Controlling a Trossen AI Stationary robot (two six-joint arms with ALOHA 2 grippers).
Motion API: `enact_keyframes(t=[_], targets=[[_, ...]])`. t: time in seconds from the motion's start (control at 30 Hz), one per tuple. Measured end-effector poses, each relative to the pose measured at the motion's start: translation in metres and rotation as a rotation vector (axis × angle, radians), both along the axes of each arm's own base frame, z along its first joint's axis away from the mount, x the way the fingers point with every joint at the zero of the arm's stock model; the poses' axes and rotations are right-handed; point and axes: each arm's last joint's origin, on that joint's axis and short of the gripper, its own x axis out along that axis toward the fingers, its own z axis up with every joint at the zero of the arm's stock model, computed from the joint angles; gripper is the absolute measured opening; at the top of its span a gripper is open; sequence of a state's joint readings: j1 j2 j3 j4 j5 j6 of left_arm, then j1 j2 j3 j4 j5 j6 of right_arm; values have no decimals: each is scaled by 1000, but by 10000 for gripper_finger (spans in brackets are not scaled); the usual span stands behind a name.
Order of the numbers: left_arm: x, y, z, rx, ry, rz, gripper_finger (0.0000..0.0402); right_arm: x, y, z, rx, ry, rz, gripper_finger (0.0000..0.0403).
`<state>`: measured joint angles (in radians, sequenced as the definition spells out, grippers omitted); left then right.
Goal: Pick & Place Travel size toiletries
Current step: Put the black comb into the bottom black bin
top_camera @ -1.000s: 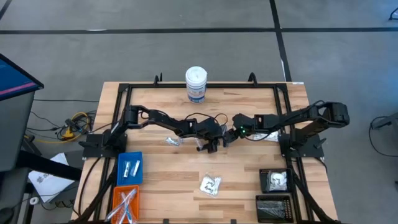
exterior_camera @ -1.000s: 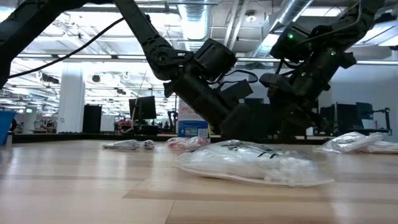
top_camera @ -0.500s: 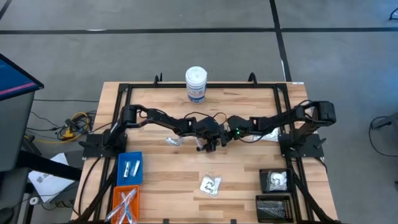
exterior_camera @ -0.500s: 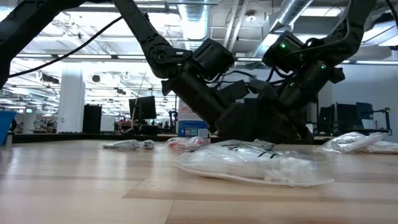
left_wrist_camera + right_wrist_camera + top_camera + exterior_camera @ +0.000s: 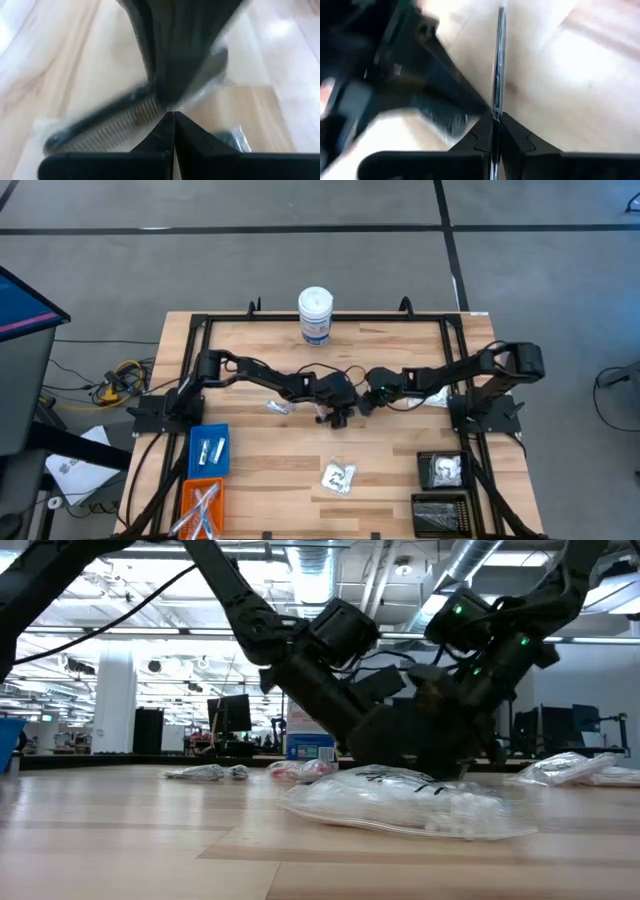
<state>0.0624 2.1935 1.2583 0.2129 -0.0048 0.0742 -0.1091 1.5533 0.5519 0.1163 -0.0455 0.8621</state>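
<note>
Black fingers of the right gripper (image 5: 360, 404), which stood apart a second ago, are now pressed together on the thin clear edge of a packet (image 5: 497, 65) that holds a slim black comb (image 5: 107, 122). The right arm has also reached further toward the table's middle since then. The left gripper (image 5: 338, 417) stays at the same spot, fingers closed on the opposite edge of that same packet, so both grippers meet just beside each other at mid-table.

Light butcher-block wood forms the table (image 5: 390, 470), framed by black rails, on a grey floor. The low view looks into a large hall with ceiling ducts and monitors.

On the table: 1 white canister (image 5: 315, 314) at the far edge, 1 crinkly packet (image 5: 277, 406) just left of the grippers, 1 packet with white contents (image 5: 338, 477) nearer the front, and 1 more packet (image 5: 434, 397) under the right arm. At front left sit 1 blue bin (image 5: 209, 450) and 1 orange bin (image 5: 200, 508); at front right, 2 black bins (image 5: 441, 470), each holding sorted items.
</note>
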Motion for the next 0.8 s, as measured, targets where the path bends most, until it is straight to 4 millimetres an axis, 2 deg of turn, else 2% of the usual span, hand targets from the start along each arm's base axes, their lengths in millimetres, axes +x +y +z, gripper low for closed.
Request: enact_keyframes(t=[0.13, 0.27, 0.4, 0.5, 0.57, 0.67, 0.8], targets=[[-22, -11, 19, 50, 19, -18, 1, -10, 6, 23, -35, -35, 63, 9], [-50, -16, 65, 137, -93, 42, 1, -28, 11, 56, -109, -87, 134, 5], [-88, -15, 97, 169, -186, 96, 1, -57, 27, 97, -128, -92, 334, 6], [-117, -14, 121, 177, -318, 132, 2, -87, 46, 121, -58, -21, 472, 4], [-135, -12, 129, 177, -386, 145, 2, -106, 59, 133, -23, 6, 569, 4], [-157, -10, 137, 175, -489, 165, 2, -126, 83, 138, 59, 31, 671, 5], [-174, -6, 143, 178, -563, 191, 2, -140, 124, 144, 140, -26, 836, 3]])
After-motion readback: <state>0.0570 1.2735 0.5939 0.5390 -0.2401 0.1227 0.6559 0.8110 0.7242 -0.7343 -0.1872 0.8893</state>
